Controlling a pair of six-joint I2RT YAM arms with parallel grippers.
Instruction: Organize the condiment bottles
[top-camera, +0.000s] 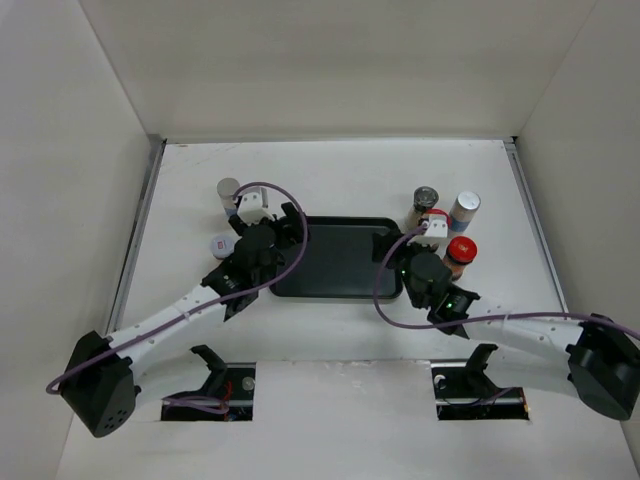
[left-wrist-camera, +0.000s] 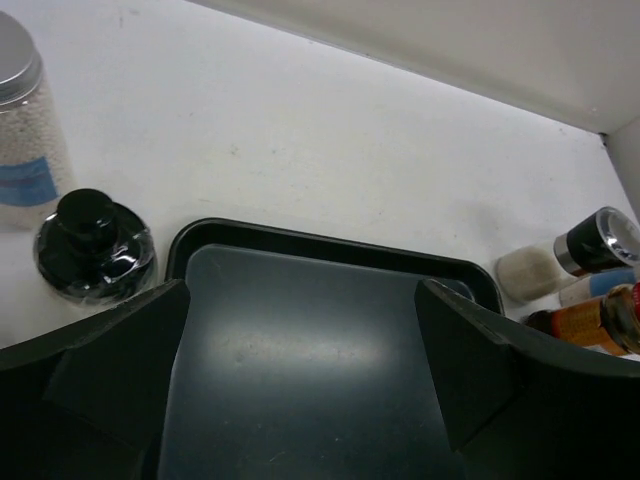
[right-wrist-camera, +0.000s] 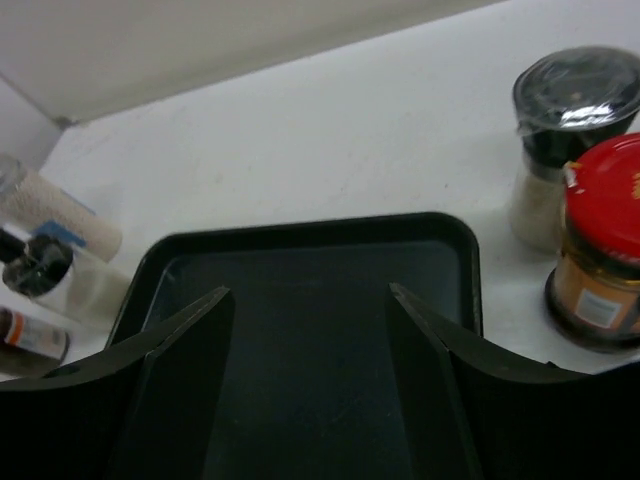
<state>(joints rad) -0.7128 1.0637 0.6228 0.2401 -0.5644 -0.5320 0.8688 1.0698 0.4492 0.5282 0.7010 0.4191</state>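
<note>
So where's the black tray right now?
In the top view the black tray sits mid-table, between a silver-capped jar to its left and a red-lidded jar to its right.

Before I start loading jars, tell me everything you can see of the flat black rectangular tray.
The flat black rectangular tray looks like smooth, slightly glossy plastic, with rounded corners and a low raised rim. It lies flat and empty at the middle of the white table. The open left gripper and closing right gripper hover over its two short ends; contact cannot be told.
</note>
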